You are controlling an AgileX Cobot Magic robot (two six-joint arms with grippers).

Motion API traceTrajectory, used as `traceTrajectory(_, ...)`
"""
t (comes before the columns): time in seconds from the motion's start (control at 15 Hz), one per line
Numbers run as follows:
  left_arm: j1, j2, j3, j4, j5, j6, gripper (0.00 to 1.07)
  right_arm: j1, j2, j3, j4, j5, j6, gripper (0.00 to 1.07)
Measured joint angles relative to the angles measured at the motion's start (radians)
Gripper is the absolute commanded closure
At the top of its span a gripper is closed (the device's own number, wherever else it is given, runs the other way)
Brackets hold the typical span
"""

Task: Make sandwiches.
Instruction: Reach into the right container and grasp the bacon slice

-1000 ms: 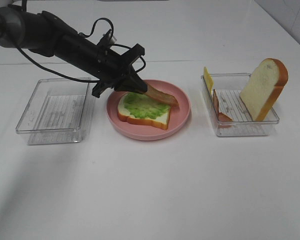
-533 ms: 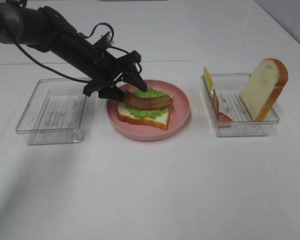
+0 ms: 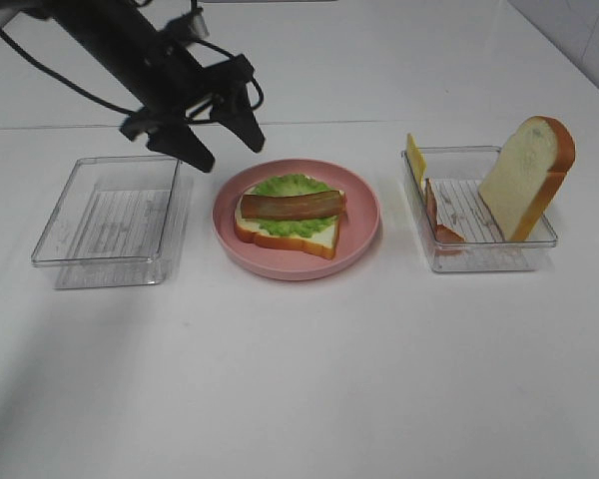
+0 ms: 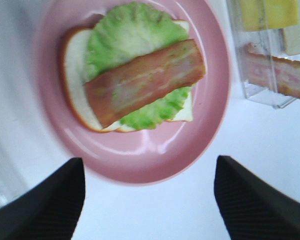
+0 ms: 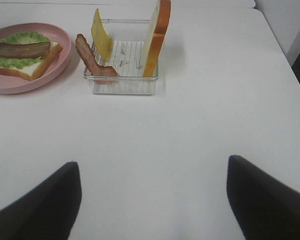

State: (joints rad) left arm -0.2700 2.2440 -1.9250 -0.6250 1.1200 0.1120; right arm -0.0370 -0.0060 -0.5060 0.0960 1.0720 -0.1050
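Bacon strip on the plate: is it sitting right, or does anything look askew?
Slightly askew. The bacon strip lies at a slant across the lettuce, and one end pokes past the edge of the bread slice, over the pink plate. Nothing looks spilled or damaged.

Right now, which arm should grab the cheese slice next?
Right, probably. The right gripper is open and faces the tray holding the cheese slice; the left gripper hovers open by the plate, farther from it.
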Motion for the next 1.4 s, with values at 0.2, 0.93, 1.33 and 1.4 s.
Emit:
traceTrajectory(0.2, 0.000, -0.169, -0.001, 0.303, 0.074, -0.140, 0.37, 0.000, 0.000, 0.000, 0.000, 0.000, 0.000, 0.31)
traceTrajectory(0.93, 0.003, -0.921, 0.564, 0.518, 0.097, -0.153, 0.37, 0.000, 0.000, 0.000, 0.000, 0.000, 0.000, 0.31)
traceTrajectory(1.33, 0.003, -1.334, 0.815, 0.536, 0.100, -0.124, 0.37, 0.000, 0.000, 0.000, 0.000, 0.000, 0.000, 0.31)
traceTrajectory(1.4, 0.003, -1.397, 0.848, 0.541, 0.101, -0.120, 0.37, 0.000, 0.000, 0.000, 0.000, 0.000, 0.000, 0.31)
